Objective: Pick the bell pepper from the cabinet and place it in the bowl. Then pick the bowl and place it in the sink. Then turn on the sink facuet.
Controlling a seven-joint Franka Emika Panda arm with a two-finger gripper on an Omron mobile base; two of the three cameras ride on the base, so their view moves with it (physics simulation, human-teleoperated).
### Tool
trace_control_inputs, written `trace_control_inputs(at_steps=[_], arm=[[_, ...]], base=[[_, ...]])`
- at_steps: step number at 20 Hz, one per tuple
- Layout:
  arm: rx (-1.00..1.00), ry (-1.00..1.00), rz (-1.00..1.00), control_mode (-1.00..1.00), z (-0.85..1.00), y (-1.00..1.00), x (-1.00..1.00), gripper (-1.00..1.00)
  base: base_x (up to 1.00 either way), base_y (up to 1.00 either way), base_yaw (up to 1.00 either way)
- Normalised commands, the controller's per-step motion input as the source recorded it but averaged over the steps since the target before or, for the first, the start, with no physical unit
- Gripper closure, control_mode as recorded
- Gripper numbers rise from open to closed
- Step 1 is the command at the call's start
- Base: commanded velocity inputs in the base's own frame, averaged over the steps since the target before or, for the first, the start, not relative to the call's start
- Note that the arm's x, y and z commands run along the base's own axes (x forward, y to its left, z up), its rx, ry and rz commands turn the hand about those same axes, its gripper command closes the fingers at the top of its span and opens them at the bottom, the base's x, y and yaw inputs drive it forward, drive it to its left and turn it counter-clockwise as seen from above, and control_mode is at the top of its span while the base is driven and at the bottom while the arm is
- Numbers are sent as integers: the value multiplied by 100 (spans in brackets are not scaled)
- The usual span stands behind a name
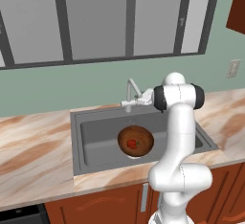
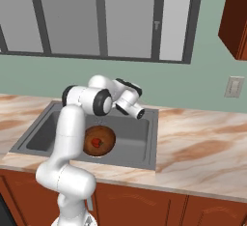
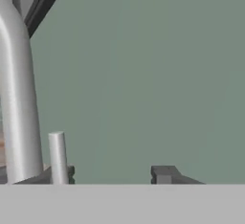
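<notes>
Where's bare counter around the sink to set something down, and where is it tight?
Bare marble counter runs left of the sink, and a wide stretch lies right of it toward the wall outlet. Crowded: the basin's middle holds the bowl with the bell pepper, and the back rim by the sink facuet, where the claw sits.
</notes>
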Motion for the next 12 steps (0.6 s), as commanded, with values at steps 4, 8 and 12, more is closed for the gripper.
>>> trace_control_inputs(at_steps=[4,8,12], arm=[[10,15,0,-100,16,-46,0,100],[16,19,0,-100,3,-73,0,100],[22,19,0,-100,8,-89,0,100]], base=[[0,0,0],[0,0,0],[0,0,0]])
